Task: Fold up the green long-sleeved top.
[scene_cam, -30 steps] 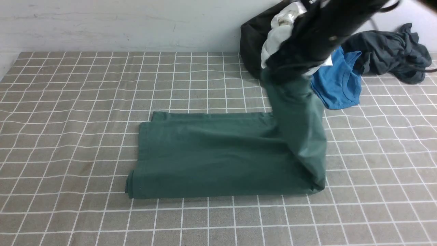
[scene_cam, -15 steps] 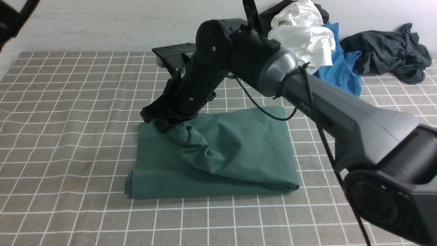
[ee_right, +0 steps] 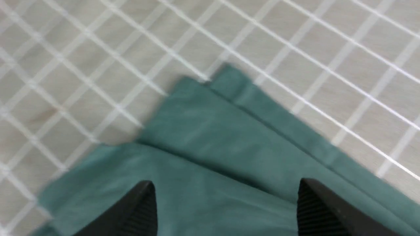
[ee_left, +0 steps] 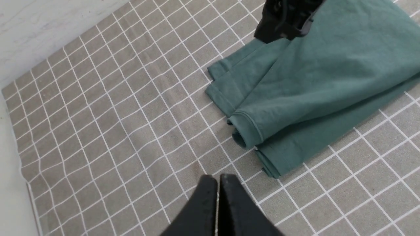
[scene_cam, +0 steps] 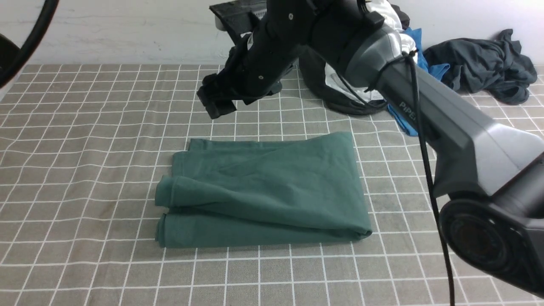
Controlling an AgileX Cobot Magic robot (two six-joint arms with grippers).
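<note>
The green top (scene_cam: 263, 187) lies flat in the mid of the checked cloth (scene_cam: 85, 148), folded into a fat block w/ a few layers. The top layer sits a bit crooked. Its L edge slants & the hem there curls up in a little roll. The layers under it peek out toward the cloth's L side & far side. The fold toward the cloth's R side looks smooth & round.

The R gripper (scene_cam: 217, 105) hangs in the air over the far half of the cloth, up off the green top, not touching it. In the R wrist view its 2 black fingers (ee_right: 141, 209) stand wide apart w/ nothing between them. That pic is blurry.

The L gripper (ee_left: 218, 179) is over bare cloth on the cloth's L side, high up in the air & far from the rolled hem. Its fingers are pressed tight together & hold nothing.

The R arm (scene_cam: 425, 106) reaches in from the cloth's near R corner.

More clothes sit at the cloth's far R corner: a blue one (scene_cam: 437, 70) & a dark grey one (scene_cam: 488, 72), well apart from the green top.
</note>
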